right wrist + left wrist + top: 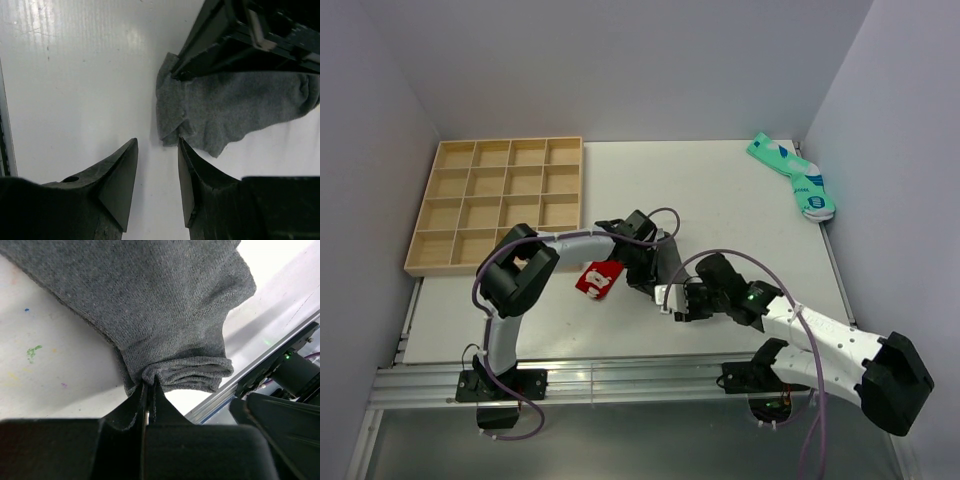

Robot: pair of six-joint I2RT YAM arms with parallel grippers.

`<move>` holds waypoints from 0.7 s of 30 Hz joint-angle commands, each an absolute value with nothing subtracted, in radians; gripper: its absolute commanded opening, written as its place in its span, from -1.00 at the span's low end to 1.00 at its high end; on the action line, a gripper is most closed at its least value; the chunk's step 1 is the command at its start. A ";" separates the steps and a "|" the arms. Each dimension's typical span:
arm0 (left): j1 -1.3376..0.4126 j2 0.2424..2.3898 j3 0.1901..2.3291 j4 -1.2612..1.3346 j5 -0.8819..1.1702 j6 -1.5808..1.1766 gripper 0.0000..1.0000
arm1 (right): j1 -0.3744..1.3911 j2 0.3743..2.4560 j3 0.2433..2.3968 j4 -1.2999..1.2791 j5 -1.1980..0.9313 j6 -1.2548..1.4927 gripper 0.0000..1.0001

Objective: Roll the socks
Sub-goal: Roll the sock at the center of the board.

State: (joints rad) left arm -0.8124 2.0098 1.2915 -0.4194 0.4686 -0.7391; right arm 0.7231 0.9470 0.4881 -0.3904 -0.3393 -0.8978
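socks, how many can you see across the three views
3 at least: grey sock pinched by the left gripper, red sock mid-table beside that arm, mint-green sock at the far right corner, possibly two overlapping.

The white table [720,200] carries a wooden compartment tray [502,198] at its far left, mint-green socks [795,178] far right, and a red sock [598,279] and grey sock [235,112] mid-table.

The grey sock [165,305] is matt knitted cloth, the table [75,75] smooth and glossy, the tray [490,213] bare wood.
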 commanded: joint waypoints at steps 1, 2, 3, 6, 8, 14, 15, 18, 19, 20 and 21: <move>-0.807 2.028 1.338 -0.452 0.485 -0.701 -0.99 | 0.778 0.962 0.460 -0.285 -0.258 -0.936 -0.11; -0.804 2.028 1.341 -0.456 0.485 -0.700 -0.99 | 0.799 0.966 0.456 -0.275 -0.253 -0.937 -0.11; -0.804 2.029 1.342 -0.457 0.488 -0.698 -0.99 | 0.808 0.974 0.451 -0.267 -0.247 -0.942 -0.12; -0.804 2.034 1.353 -0.465 0.489 -0.692 -0.99 | 0.833 1.011 0.446 -0.235 -0.224 -0.954 -0.14; -0.802 2.040 1.359 -0.469 0.489 -0.690 -0.99 | 0.841 1.038 0.445 -0.203 -0.210 -0.959 -0.15; -0.801 2.043 1.365 -0.479 0.488 -0.678 -0.99 | 0.857 1.103 0.442 -0.124 -0.176 -0.983 -0.15; -0.801 2.043 1.367 -0.480 0.488 -0.677 -0.99 | 0.859 1.112 0.440 -0.115 -0.166 -0.992 -0.15; -0.801 2.043 1.365 -0.483 0.488 -0.672 -0.99 | 0.859 1.150 0.449 -0.098 -0.160 -0.997 -0.17; -0.801 2.042 1.365 -0.483 0.488 -0.672 -0.99 | 0.858 1.167 0.452 -0.101 -0.160 -0.997 -0.17; -0.799 2.042 1.362 -0.479 0.489 -0.670 -0.99 | 0.857 1.175 0.453 -0.098 -0.161 -0.994 -0.18; -0.799 2.042 1.362 -0.479 0.489 -0.672 -0.99 | 0.857 1.180 0.453 -0.092 -0.158 -0.994 -0.19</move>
